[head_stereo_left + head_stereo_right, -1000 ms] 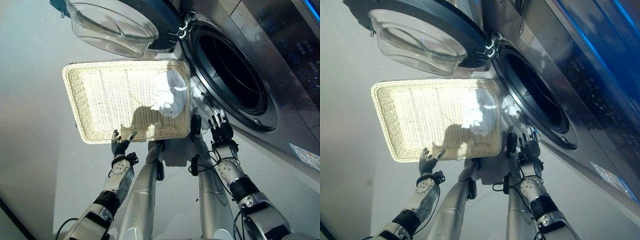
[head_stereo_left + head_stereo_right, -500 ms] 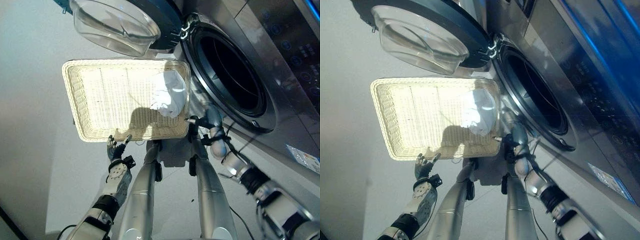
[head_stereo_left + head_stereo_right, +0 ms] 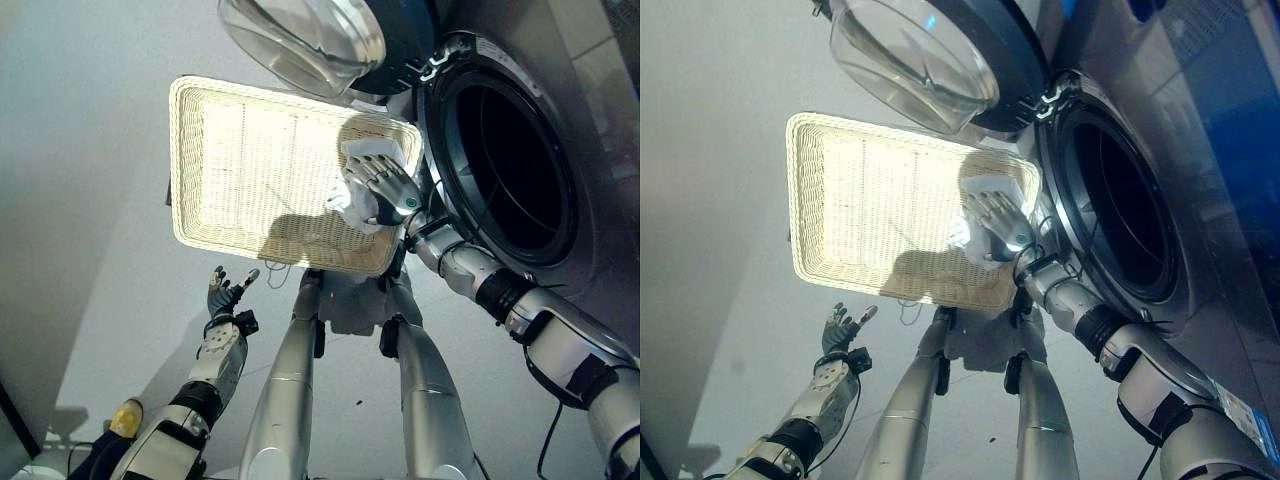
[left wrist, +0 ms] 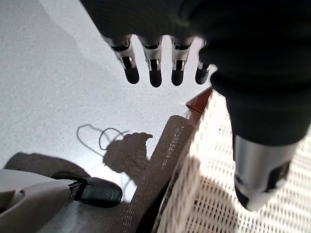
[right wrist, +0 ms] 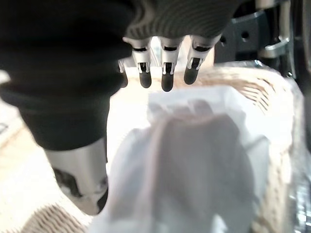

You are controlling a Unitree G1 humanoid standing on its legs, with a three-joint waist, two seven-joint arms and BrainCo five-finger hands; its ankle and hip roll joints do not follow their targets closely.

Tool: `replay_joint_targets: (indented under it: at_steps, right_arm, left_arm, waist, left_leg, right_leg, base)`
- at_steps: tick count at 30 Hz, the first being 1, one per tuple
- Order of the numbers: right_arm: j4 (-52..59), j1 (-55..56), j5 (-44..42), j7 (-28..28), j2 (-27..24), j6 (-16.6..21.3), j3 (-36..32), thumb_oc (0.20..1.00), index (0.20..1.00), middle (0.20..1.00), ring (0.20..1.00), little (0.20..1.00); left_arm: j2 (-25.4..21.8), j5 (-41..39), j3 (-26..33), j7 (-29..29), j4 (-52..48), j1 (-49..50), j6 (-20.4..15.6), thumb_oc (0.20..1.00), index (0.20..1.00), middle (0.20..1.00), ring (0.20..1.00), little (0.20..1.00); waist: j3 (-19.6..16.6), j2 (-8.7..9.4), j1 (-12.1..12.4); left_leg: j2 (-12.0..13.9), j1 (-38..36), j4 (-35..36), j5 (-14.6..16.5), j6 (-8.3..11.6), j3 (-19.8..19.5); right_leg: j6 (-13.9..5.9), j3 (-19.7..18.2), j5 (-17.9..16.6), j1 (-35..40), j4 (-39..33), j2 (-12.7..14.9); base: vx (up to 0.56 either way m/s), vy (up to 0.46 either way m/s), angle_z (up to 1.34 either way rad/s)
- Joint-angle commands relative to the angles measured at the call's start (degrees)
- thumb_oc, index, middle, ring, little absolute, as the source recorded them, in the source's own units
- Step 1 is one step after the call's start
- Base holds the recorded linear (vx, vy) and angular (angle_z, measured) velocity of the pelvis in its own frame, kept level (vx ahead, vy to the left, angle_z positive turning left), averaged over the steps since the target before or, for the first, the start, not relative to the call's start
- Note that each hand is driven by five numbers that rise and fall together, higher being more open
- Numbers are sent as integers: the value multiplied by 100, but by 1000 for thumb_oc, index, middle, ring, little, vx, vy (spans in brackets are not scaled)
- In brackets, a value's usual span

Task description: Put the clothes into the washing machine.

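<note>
- The wicker basket [image 3: 250, 180], pale and rectangular, sits on the grey floor [image 3: 90, 150] just beside the front of the washing machine [image 3: 560, 60].
- A white garment [image 3: 362, 160], crumpled, lies in the basket's corner nearest the machine's drum opening [image 3: 510, 165].
- The right hand [image 3: 385, 190] reaches over that corner, fingers straight and spread above the white garment; in the right wrist view the fingertips [image 5: 166, 80] point past the cloth [image 5: 194, 165] and the thumb hangs apart from them, nothing pinched.
- Whether the palm actually touches the garment cannot be told; it is at least right over it.
- The left hand [image 3: 225, 292] hovers above the floor near the basket's near edge, well apart from the garment, fingers relaxed and spread, holding nothing.
- In the left wrist view its fingers [image 4: 154, 68] stretch out over the speckled floor, with the basket's woven rim [image 4: 194, 194] just beside the thumb.
- The machine's round door [image 3: 310, 40], with its clear bulging glass, stands swung open above the basket's far edge.
- The drum opening is dark inside; no cloth is visible in it.
</note>
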State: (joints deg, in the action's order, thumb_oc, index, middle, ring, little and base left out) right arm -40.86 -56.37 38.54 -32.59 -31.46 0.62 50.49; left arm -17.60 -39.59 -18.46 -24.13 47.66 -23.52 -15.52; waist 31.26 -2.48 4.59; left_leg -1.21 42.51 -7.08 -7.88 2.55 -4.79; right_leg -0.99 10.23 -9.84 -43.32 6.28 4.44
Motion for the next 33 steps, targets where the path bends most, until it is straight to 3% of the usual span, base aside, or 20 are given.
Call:
replay_joint_targets:
  at_steps: [1, 3, 8, 13, 17, 18, 19, 21, 22, 23, 24, 25, 28, 33]
  right_arm:
    - [-241, -290, -257, 146, 20, -284, 102, 1000, 1000, 1000, 1000, 1000]
    - [-437, -305, -322, 219, 63, -372, 113, 1000, 1000, 1000, 1000, 1000]
    - [-1220, -509, -402, 756, 141, -1216, 160, 1000, 1000, 1000, 1000, 1000]
    - [-1714, -761, -409, 924, 177, -1555, 21, 1000, 1000, 1000, 1000, 1000]
    - [-1985, -955, -139, 1555, 171, -1869, -19, 1000, 1000, 1000, 1000, 1000]
    - [-2089, -1005, 16, 2011, 139, -1967, 50, 1000, 1000, 1000, 1000, 1000]
    - [-2086, -1005, 19, 2016, 138, -1969, 50, 1000, 1000, 1000, 1000, 1000]
    - [-2227, -1034, 324, 2879, 144, -2067, 178, 799, 799, 799, 799, 799]
    - [-2295, -1058, 463, 3527, 143, -2125, 277, 501, 501, 501, 501, 501]
    - [-2330, -1064, 545, 3819, 146, -2149, 319, 482, 482, 482, 482, 482]
    - [-2386, -1051, 671, 4207, 159, -2126, 375, 282, 282, 282, 282, 282]
    - [-2415, -1040, 724, 4354, 171, -2097, 389, 200, 200, 200, 200, 200]
    - [-2541, -1098, 777, 4766, 251, -1980, 417, 200, 200, 200, 200, 200]
    - [-2617, -1120, 741, 4719, 305, -1871, 330, 200, 200, 200, 200, 200]
  left_arm:
    - [-146, -107, -81, 41, 20, -46, -60, 1000, 1000, 1000, 1000, 1000]
    - [-143, -98, -109, 51, 3, -15, -70, 1000, 1000, 1000, 1000, 1000]
    - [-191, -51, -191, 64, -164, 12, -30, 1000, 1000, 1000, 1000, 1000]
    - [-211, -33, -254, 70, -317, 7, 0, 1000, 1000, 1000, 1000, 1000]
    - [-158, 24, -304, 66, -464, 55, -47, 1000, 1000, 1000, 1000, 1000]
    - [-156, 42, -302, 72, -537, 67, -50, 1000, 1000, 1000, 1000, 1000]
    - [-156, 43, -301, 71, -538, 67, -49, 1000, 1000, 1000, 1000, 1000]
    - [-167, 70, -310, 50, -647, 59, -18, 1000, 1000, 1000, 1000, 1000]
    - [-194, 80, -298, 67, -712, 50, 12, 1000, 1000, 1000, 1000, 1000]
    - [-213, 78, -293, 77, -736, 37, 31, 1000, 1000, 1000, 1000, 1000]
    - [-263, 66, -296, 83, -791, 9, 77, 1000, 1000, 1000, 1000, 1000]
    - [-293, 56, -297, 93, -816, -6, 103, 1000, 1000, 1000, 1000, 1000]
    - [-340, 115, -264, 136, -887, -38, 188, 1000, 1000, 1000, 1000, 1000]
    - [-380, 195, -215, 154, -975, -67, 307, 1000, 1000, 1000, 1000, 1000]
  waist:
    - [-146, -198, 305]
    - [-146, -213, 332]
    - [-146, -276, 469]
    - [-146, -347, 548]
    - [-146, -430, 605]
    - [-146, -458, 628]
    - [-146, -459, 627]
    - [-146, -477, 652]
    - [-146, -491, 669]
    - [-146, -493, 676]
    - [-146, -495, 687]
    - [-146, -496, 693]
    - [-146, -490, 732]
    - [-146, -465, 748]
  left_leg:
    - [-216, 20, 217, -38, 4, 258]
    - [-219, -7, 225, -7, 2, 241]
    - [-198, 102, 285, -48, -5, 175]
    - [-199, 214, 307, -84, -10, 144]
    - [-196, 316, 317, -109, -1, 123]
    - [-195, 343, 343, -127, 0, 117]
    - [-195, 344, 343, -127, 0, 116]
    - [-207, 366, 353, -142, 1, 94]
    - [-205, 377, 372, -156, 5, 80]
    - [-203, 380, 383, -164, 7, 70]
    - [-204, 383, 401, -183, 10, 48]
    - [-209, 383, 401, -190, 7, 34]
    - [-222, 382, 395, -210, 4, -27]
    - [-214, 387, 396, -235, 4, -81]
  right_leg:
    - [-629, 123, 577, -109, 808, 44]
    - [-635, 139, 626, -91, 843, 57]
    - [-646, 222, 621, -178, 870, 81]
    - [-652, 269, 594, -296, 902, 93]
    - [-644, 279, 590, -418, 935, 102]
    - [-637, 275, 588, -453, 925, 103]
    - [-637, 276, 588, -453, 925, 103]
    - [-616, 276, 587, -481, 912, 94]
    - [-604, 274, 590, -496, 905, 89]
    - [-598, 271, 591, -499, 899, 86]
    - [-586, 263, 592, -498, 887, 77]
    - [-577, 260, 592, -498, 887, 71]
    - [-554, 257, 581, -486, 884, 55]
    - [-545, 230, 558, -492, 886, 23]
  base:
    - [24, -42, 14]
    - [16, -45, 10]
    - [13, -45, 12]
    - [20, -28, 10]
    - [11, -5, 3]
    - [0, 0, 0]
    - [0, 0, 0]
    - [0, 0, 0]
    - [0, 0, 0]
    - [5, -32, 0]
    - [2, -38, -1]
    - [6, -49, 2]
    - [12, -65, 4]
    - [6, -53, 14]
